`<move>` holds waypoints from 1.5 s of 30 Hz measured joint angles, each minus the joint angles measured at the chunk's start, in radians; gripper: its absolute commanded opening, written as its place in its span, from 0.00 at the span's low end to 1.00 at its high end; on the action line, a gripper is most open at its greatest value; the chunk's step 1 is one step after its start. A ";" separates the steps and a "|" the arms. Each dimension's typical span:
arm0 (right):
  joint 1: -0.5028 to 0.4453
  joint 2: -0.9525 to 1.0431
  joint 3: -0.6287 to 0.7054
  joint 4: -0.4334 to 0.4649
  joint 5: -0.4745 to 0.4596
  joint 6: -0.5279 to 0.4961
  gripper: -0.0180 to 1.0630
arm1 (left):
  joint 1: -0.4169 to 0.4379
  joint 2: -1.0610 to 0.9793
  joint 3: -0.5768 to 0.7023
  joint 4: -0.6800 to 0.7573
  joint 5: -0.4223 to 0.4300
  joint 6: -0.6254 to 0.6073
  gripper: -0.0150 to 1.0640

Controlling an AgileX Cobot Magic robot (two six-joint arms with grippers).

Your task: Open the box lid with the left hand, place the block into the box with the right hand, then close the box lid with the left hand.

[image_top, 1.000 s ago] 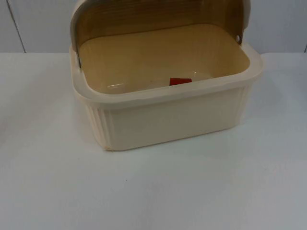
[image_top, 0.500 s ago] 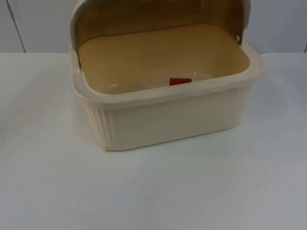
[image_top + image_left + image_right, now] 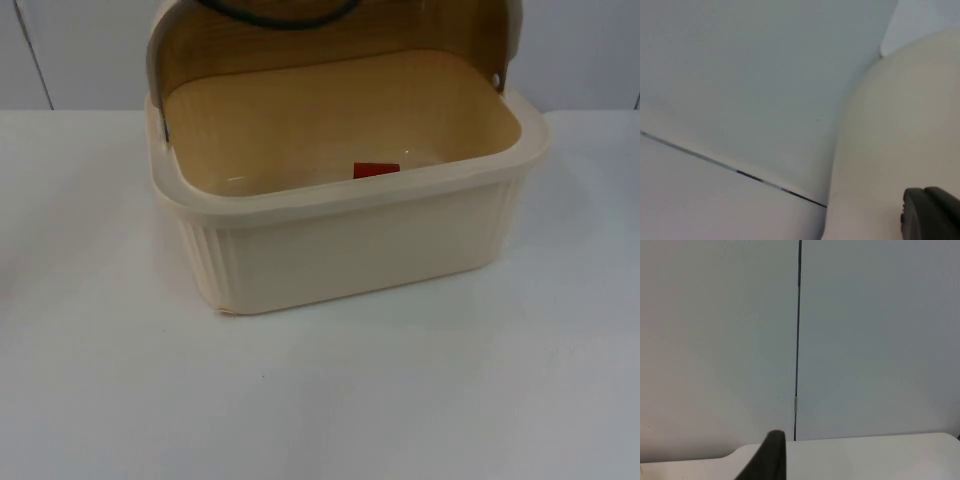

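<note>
The box [image 3: 340, 215] sits on the counter [image 3: 400, 400], lid [image 3: 330, 35] raised, block [image 3: 376, 170] inside; the left gripper [image 3: 932, 212] faces the lid's outside, the right gripper [image 3: 767, 457] the wall [image 3: 865, 340] (finger positions cannot be told).

My box [image 3: 350, 250] is cream, its outer wall ribbed with fine vertical lines (the raised lid [image 3: 330, 40] looks translucent brown). Inside lies a red block [image 3: 376, 170]. The desk [image 3: 400, 400] is white, the partition wall [image 3: 875, 340] grey with one dark seam.
</note>
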 measured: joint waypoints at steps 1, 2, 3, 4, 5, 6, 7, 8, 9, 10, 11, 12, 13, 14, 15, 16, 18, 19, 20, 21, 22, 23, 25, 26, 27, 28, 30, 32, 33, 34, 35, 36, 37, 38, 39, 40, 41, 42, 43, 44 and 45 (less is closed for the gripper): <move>0.000 0.000 0.000 0.000 0.000 0.000 0.98 | 0.000 0.004 0.000 0.000 0.005 0.000 0.01; 0.000 0.000 0.000 0.000 0.000 0.000 0.98 | 0.000 0.004 0.000 0.000 0.005 0.000 0.01; 0.000 0.000 0.000 0.000 0.000 0.002 0.98 | 0.000 0.006 0.000 0.000 0.008 -0.002 0.01; 0.000 0.000 0.000 0.000 0.000 0.002 0.98 | 0.000 0.008 0.000 0.000 0.012 0.000 0.01; 0.000 0.000 0.000 0.000 0.000 0.002 0.98 | 0.000 0.010 0.000 0.000 0.017 -0.002 0.01; 0.000 0.000 0.000 0.000 0.000 0.002 0.98 | 0.003 0.011 0.000 0.000 0.021 -0.002 0.01; 0.000 0.000 0.000 0.000 0.000 0.002 0.98 | 0.005 0.012 0.000 0.000 0.026 -0.003 0.01; 0.000 0.000 0.000 0.000 0.000 0.002 0.98 | 0.005 0.012 0.000 0.000 0.026 -0.003 0.01; 0.000 0.000 0.000 0.000 0.002 0.004 0.98 | 0.006 0.012 0.000 0.000 0.027 -0.004 0.01; 0.000 0.000 0.000 0.000 0.002 0.004 0.98 | 0.007 0.012 0.000 0.000 0.033 -0.004 0.01; 0.000 0.000 0.000 0.000 0.002 0.004 0.98 | 0.009 0.012 0.000 0.000 0.042 -0.004 0.01; 0.000 0.000 0.000 0.000 0.002 0.004 0.98 | 0.011 0.012 0.000 0.000 0.054 -0.006 0.01; 0.000 0.000 0.000 0.000 0.002 0.004 0.98 | 0.011 0.012 0.000 0.000 0.054 -0.006 0.01; 0.000 0.000 0.000 0.000 0.002 0.004 0.98 | 0.011 0.012 0.000 0.000 0.060 -0.006 0.01; 0.000 0.000 0.000 0.000 0.002 0.004 0.98 | 0.011 0.012 0.000 0.000 0.066 -0.011 0.01; 0.000 0.000 0.000 0.000 0.002 0.004 0.98 | 0.011 0.012 0.000 0.000 0.077 -0.018 0.01; 0.000 0.000 0.000 0.000 0.002 0.004 0.98 | 0.011 0.012 -0.002 -0.003 0.084 -0.043 0.01; 0.000 0.000 0.000 0.000 0.002 0.004 0.98 | 0.011 0.012 -0.002 -0.003 0.084 -0.043 0.01; 0.000 0.000 0.000 0.000 0.002 0.004 0.98 | 0.011 0.012 -0.002 -0.003 0.086 -0.057 0.01; 0.000 0.000 0.000 0.000 0.002 0.004 0.98 | 0.011 0.012 -0.004 0.000 0.088 -0.071 0.01; 0.000 0.000 0.000 0.000 0.002 0.004 0.98 | 0.011 0.012 -0.004 0.017 0.092 -0.094 0.01; 0.000 0.000 0.000 0.000 0.002 0.004 0.98 | 0.011 0.010 -0.004 0.036 0.092 -0.120 0.01; 0.000 0.000 0.000 0.000 0.002 0.004 0.98 | 0.008 0.008 -0.004 0.073 0.092 -0.153 0.01; 0.000 0.000 0.000 0.000 0.002 0.004 0.98 | 0.005 0.003 -0.004 0.086 0.092 -0.167 0.01; 0.000 0.000 0.000 0.000 0.002 0.004 0.98 | 0.001 -0.001 0.006 0.095 0.088 -0.175 0.01; 0.000 0.000 0.000 0.000 0.002 0.004 0.98 | -0.002 -0.009 0.019 0.102 0.075 -0.182 0.01; 0.000 0.000 0.000 0.000 0.002 0.004 0.98 | -0.004 -0.016 0.032 0.107 0.066 -0.191 0.01; 0.000 0.000 0.000 0.000 0.002 0.004 0.98 | -0.011 -0.025 0.054 0.116 0.048 -0.210 0.01; 0.000 0.000 0.000 0.000 0.002 0.005 0.98 | -0.017 -0.030 0.066 0.118 0.043 -0.219 0.01; 0.000 0.000 0.000 0.000 0.002 0.006 0.98 | -0.023 -0.035 0.078 0.122 0.034 -0.228 0.01; 0.000 0.000 0.000 0.000 0.002 0.006 0.98 | -0.023 -0.035 0.078 0.122 0.034 -0.228 0.01; 0.000 0.000 0.000 0.000 0.002 0.006 0.98 | -0.030 -0.040 0.093 0.124 0.019 -0.233 0.01; 0.000 0.000 0.000 0.000 0.002 0.007 0.98 | -0.038 -0.048 0.107 0.126 0.017 -0.237 0.01; 0.000 0.000 0.000 0.000 0.002 0.012 0.98 | -0.045 -0.051 0.119 0.128 0.015 -0.239 0.01; 0.000 0.000 0.000 0.000 0.002 0.014 0.98 | -0.050 -0.058 0.126 0.131 0.014 -0.247 0.01; 0.000 0.000 0.000 0.000 0.002 0.014 0.98 | -0.056 -0.062 0.137 0.131 0.014 -0.254 0.01; 0.000 0.000 0.000 0.000 0.002 0.014 0.98 | -0.056 -0.062 0.137 0.131 0.014 -0.254 0.01; 0.000 0.000 0.000 0.000 0.002 0.014 0.98 | -0.060 -0.069 0.149 0.131 0.009 -0.261 0.01; 0.002 0.000 0.000 0.000 0.004 0.014 0.98 | -0.067 -0.076 0.160 0.131 0.007 -0.262 0.01; 0.008 0.000 0.000 0.000 0.004 0.016 0.98 | -0.070 -0.084 0.177 0.131 -0.001 -0.266 0.01; 0.015 0.000 0.000 0.000 0.004 0.016 0.98 | -0.076 -0.095 0.198 0.133 -0.004 -0.268 0.01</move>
